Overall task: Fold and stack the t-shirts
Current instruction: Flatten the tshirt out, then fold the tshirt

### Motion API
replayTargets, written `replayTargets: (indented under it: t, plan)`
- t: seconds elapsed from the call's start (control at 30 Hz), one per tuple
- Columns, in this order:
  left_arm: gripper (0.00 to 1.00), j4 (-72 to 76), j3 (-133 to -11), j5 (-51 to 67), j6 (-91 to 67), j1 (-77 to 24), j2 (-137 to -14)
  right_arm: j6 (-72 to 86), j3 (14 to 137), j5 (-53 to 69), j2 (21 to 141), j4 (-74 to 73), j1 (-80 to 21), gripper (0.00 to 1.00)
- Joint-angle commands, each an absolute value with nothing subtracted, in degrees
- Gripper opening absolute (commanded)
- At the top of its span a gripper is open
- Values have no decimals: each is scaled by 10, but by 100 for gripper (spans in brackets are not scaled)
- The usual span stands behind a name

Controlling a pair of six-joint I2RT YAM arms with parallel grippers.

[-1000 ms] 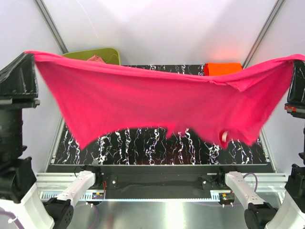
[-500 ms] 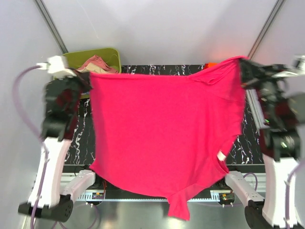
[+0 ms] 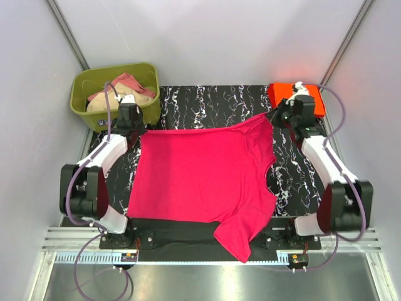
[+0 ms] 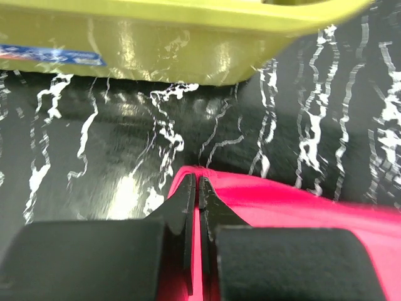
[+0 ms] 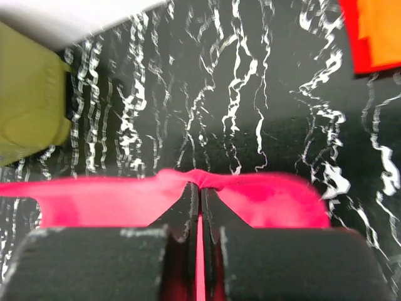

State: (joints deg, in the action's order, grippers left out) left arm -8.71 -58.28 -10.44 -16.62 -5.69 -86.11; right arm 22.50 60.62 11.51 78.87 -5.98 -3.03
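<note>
The hot pink t-shirt (image 3: 200, 179) lies partly on the black marbled table, its far edge still held up, one sleeve hanging over the near edge. My left gripper (image 3: 139, 128) is shut on its far left corner, seen pinched in the left wrist view (image 4: 195, 182). My right gripper (image 3: 274, 116) is shut on its far right corner, with cloth (image 5: 250, 194) bunched at the fingertips (image 5: 199, 188). The orange-red t-shirt (image 3: 294, 94) lies folded at the far right corner, and also shows in the right wrist view (image 5: 376, 31).
An olive-green tub (image 3: 84, 106) with pale pinkish cloth (image 3: 125, 84) inside stands at the far left, just beyond my left gripper; its wall (image 4: 156, 37) fills the top of the left wrist view. White enclosure walls surround the table (image 3: 213, 100).
Both grippers have carried the pink shirt from held high and stretched in the air down onto the table, where its near part now lies, while its far edge is still held up. Both still hold its corners.
</note>
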Motion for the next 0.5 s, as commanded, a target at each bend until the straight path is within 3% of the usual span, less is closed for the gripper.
replayTargets:
  t: [0.0, 0.2, 0.47]
  plan:
    - [0, -23, -644, -123, -156, -46, -893, 216, 656, 162, 845, 14, -28, 0]
    - [0, -37, -650, -110, -157, -38, -921, 232, 687, 177, 894, -27, -28, 0]
    - [0, -104, -644, -88, -188, -39, -922, 266, 695, 149, 853, -150, -28, 0]
